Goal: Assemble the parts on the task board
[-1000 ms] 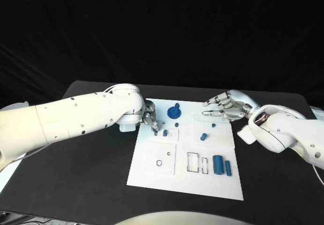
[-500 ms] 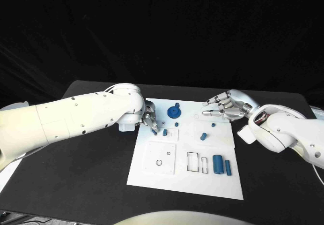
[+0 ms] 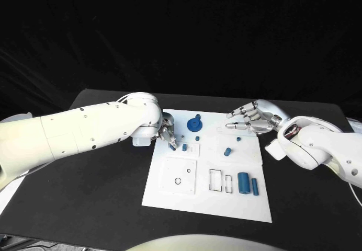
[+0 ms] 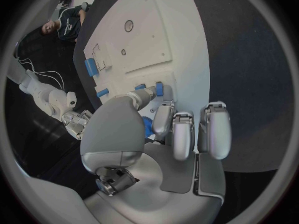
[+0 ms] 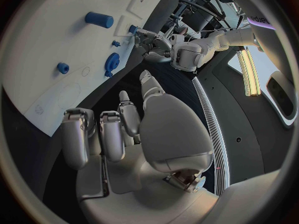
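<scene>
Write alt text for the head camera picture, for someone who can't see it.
Two white robot arms reach over a white task board on a black table. The left hand has its fingertips down at a small blue part near the board's far left, while the right hand hovers empty over the far right edge. Other blue parts, including a gear and a cylinder, lie on the board.

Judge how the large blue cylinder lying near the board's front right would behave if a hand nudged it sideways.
The large blue cylinder lies on its side on the flat task board, so it would probably roll rather than slide. It looks rigid and smooth, perhaps slippery. A rolling nudge would likely bump the slimmer blue pin beside it.
</scene>
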### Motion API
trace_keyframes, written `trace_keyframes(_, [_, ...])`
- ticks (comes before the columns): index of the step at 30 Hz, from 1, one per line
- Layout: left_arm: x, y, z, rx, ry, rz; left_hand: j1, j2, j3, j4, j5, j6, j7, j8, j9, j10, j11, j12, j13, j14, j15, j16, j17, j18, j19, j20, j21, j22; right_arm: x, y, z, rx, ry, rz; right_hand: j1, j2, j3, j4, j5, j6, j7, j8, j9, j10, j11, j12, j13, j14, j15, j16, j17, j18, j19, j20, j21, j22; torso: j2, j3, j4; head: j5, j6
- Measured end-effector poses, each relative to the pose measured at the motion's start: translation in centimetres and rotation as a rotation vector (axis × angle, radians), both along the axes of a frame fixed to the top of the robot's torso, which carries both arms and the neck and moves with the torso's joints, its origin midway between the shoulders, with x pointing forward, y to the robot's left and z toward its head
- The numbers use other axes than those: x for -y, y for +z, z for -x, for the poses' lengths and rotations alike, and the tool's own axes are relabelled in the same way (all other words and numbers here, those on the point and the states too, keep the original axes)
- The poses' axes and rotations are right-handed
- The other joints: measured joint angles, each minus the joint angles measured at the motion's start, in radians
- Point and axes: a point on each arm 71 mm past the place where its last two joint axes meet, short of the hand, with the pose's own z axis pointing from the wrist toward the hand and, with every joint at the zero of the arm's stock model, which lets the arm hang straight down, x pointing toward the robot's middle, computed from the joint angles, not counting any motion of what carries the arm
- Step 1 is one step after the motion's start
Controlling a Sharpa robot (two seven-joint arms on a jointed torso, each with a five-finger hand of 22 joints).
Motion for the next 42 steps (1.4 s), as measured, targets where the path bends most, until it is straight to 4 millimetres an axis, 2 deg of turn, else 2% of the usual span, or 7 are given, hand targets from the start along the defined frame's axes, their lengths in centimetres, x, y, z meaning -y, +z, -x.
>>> trace_keyframes(33, [0.17,-0.08,-0.23,-0.016,-0.017,-0.016,0.000,0.000,0.000,0.000,0.001,0.000,0.000,0.001,0.000,-0.002,0.002,0.000,-0.001,0.000,0.000,0.000,0.000,0.000,0.000,0.000,0.000,0.000,-0.05,0.01,0.06,0.000,0.004,-0.001,0.000,0.000,0.000,0.000,0.000,0.000,0.000,0.000,0.000,0.000,0.000,0.000,0.000,0.000,0.000,0.000,0.000,0.000,0.000,0.000,0.000,0.000,0.000,0.0001,-0.0003,-0.003,-0.007])
trace_keyframes(42, [0.25,-0.19,-0.39,-0.017,-0.014,-0.016,-0.016,0.016,0.006,0.006,0.000,0.007,0.000,0.011,0.000,0.004,0.000,-0.004,-0.006,0.000,0.000,0.000,0.000,0.000,0.000,0.000,0.000,0.000,-0.05,0.03,0.11,0.000,0.004,-0.001,0.000,0.000,-0.004,-0.004,0.004,0.000,0.000,0.000,0.001,0.000,0.000,-0.007,0.001,0.000,0.000,0.000,0.000,0.000,0.000,0.000,0.000,0.000,0.000,0.0002,-0.0010,-0.004,-0.007])
